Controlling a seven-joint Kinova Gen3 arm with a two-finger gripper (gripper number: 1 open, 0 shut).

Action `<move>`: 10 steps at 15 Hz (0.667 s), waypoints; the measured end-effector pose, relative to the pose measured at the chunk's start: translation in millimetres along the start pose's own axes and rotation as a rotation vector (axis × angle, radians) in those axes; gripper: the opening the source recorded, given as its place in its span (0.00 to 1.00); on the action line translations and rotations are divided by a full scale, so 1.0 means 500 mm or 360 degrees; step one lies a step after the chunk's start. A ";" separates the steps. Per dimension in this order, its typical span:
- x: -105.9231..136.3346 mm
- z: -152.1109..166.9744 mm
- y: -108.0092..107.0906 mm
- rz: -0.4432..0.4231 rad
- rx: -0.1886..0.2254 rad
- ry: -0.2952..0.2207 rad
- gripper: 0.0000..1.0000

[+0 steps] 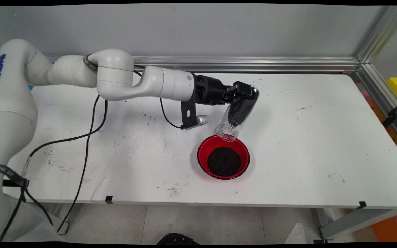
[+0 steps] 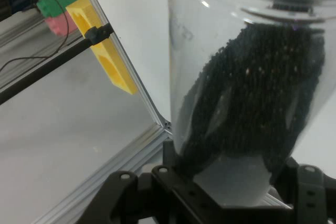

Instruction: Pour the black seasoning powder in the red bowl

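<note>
Black gripper (image 1: 241, 90) clamps a clear jar (image 1: 237, 115) of dark grains, tilted mouth-down toward seven o'clock, above a red bowl (image 1: 223, 157) of grains.

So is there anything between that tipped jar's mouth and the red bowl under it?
Nothing visible. The clear jar, held by the gripper, has its open mouth just above the red bowl's far rim.

A clear jar (image 1: 238, 115) speckled with black granules (image 1: 241, 110) was held by the black gripper (image 1: 241, 90) above a red bowl (image 1: 223, 156) rimmed in black and filled with the same dark grains. The white table (image 1: 322, 137) was marked with scuffs.
</note>
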 end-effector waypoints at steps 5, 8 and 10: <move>0.007 0.006 0.004 0.0031 0.0011 -0.0023 0.00; 0.012 0.008 0.008 0.0052 0.0016 -0.0034 0.00; 0.016 0.008 0.010 0.0065 0.0020 -0.0040 0.00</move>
